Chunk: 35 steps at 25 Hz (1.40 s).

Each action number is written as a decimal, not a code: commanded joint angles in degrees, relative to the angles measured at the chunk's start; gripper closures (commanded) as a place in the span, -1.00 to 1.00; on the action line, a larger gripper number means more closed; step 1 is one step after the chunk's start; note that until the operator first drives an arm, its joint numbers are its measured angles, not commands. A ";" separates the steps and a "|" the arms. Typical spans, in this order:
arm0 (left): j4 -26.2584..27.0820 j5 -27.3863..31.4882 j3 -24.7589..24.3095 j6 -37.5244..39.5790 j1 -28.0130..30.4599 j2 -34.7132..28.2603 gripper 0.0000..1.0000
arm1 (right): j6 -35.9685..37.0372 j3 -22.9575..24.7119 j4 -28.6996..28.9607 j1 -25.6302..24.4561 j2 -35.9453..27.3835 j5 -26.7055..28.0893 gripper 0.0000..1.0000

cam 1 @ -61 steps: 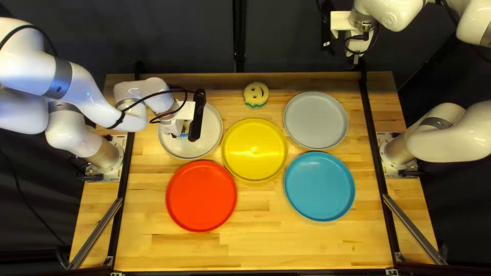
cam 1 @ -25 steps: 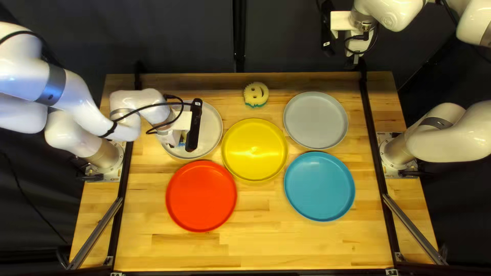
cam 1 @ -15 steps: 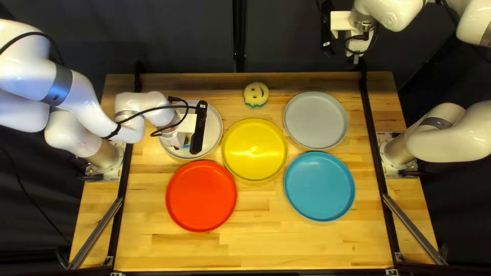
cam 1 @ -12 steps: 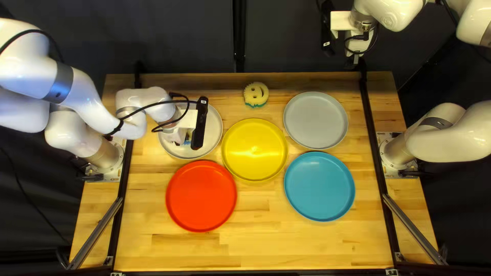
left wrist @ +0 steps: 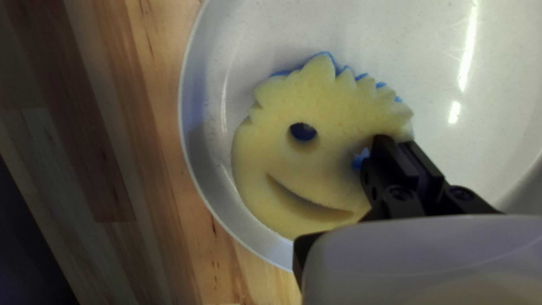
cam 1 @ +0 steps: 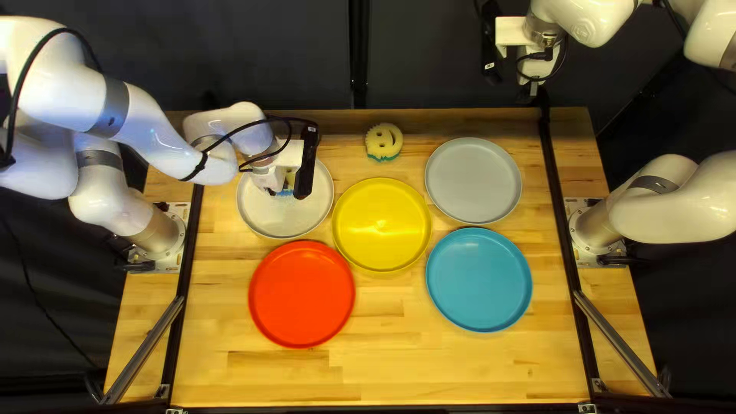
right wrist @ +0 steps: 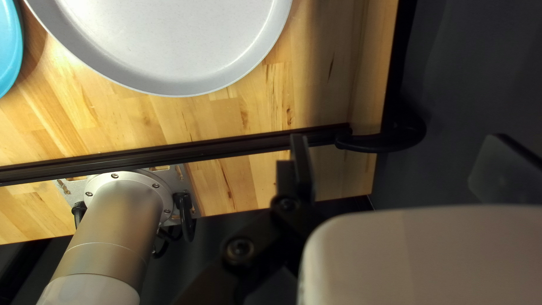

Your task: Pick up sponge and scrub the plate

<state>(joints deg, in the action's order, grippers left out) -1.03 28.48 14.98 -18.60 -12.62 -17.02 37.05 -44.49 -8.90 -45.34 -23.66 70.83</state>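
My left pincer (cam 1: 268, 181) has its fingers drawn nearly together, one on either side of a bit of the blue-backed sponge (left wrist: 316, 152), nipping it near one edge. The sponge's smiling face is turned up toward my wrist camera, and it sits inside the rim of the white plate (left wrist: 193, 164). Next come the yellow plate (cam 1: 382, 225) and the red plate (cam 1: 301, 294); just past the yellow one is the green-backed sponge (cam 1: 383, 142), face up too. Further off I see the grey plate (cam 1: 473, 180) and the blue plate (cam 1: 479, 280). Farthest, my right pincer (cam 1: 534, 89) is raised beyond the table's far edge, fingers spread wide around bare air. Near it, a pale label (cam 1: 490, 66) is too small to read.
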 commanded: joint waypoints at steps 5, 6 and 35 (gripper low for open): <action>-2.86 -0.30 -4.08 11.78 10.89 -4.39 1.00 | 0.00 0.00 0.00 0.00 0.00 0.00 -1.00; -3.03 -0.05 -3.84 11.96 11.07 -4.42 1.00 | 0.00 0.00 0.00 0.00 0.00 0.00 -1.00; -1.99 0.21 -5.17 8.03 7.86 -5.74 1.00 | 0.00 0.00 0.00 0.00 0.00 0.00 -1.00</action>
<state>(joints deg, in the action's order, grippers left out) -2.63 28.29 10.97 -12.24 -6.06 -21.52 37.05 -44.49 -8.90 -45.34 -23.66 70.83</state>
